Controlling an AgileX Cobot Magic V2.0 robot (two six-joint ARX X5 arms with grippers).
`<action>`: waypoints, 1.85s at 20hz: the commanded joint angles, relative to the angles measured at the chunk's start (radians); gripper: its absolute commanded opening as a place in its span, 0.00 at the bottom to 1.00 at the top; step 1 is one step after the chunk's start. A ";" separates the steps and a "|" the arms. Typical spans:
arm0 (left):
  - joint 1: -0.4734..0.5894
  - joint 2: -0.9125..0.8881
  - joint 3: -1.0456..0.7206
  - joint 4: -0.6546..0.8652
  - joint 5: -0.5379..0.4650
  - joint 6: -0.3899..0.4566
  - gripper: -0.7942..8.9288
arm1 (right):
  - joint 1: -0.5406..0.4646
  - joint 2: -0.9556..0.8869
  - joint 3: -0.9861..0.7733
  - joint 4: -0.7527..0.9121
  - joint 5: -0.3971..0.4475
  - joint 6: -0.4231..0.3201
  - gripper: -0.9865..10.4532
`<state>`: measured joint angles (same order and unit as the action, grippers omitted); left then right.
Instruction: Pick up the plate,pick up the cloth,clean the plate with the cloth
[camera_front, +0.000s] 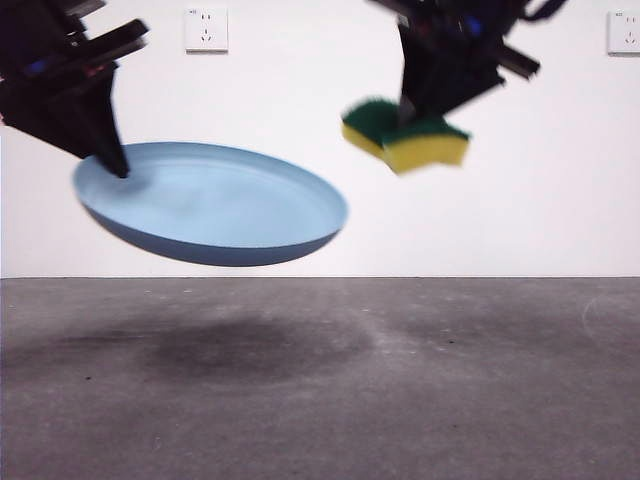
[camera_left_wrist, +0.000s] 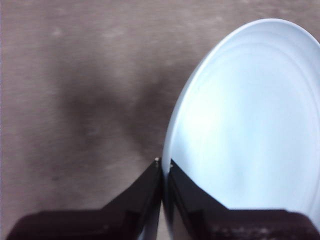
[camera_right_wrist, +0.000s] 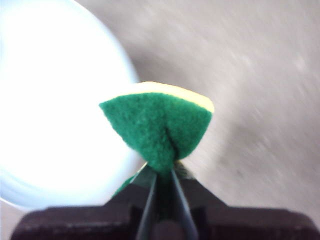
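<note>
One light-blue plate (camera_front: 215, 205) hung tilted above the grey table (camera_front: 320, 400), clear of it, its rim pinched between the closed jaws of the left gripper (camera_front: 112, 160). One yellow sponge with a green scouring top, the cloth (camera_front: 405, 135), was squeezed in the right gripper (camera_front: 425, 105), beside the plate but apart from it. Two wall sockets (camera_front: 206, 29) showed behind

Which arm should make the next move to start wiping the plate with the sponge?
Right, probably. The right gripper is shut on the sponge, held in the air beside the plate and apart from it. The left gripper is shut on the plate's rim, so it likely just holds it steady.
</note>
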<state>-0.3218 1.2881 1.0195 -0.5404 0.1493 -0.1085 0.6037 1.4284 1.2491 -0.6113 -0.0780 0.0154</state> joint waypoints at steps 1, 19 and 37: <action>-0.065 0.004 0.001 0.024 0.013 -0.050 0.07 | 0.044 0.005 -0.003 0.023 0.003 0.014 0.07; -0.156 0.004 0.002 0.157 0.066 -0.110 0.07 | 0.220 0.137 -0.003 -0.058 -0.044 0.025 0.07; -0.116 0.000 0.002 0.071 0.200 -0.098 0.07 | 0.137 0.132 -0.003 0.257 0.083 0.056 0.07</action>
<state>-0.4236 1.2930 1.0195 -0.4850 0.3019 -0.2142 0.7395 1.5509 1.2510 -0.3641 0.0380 0.0441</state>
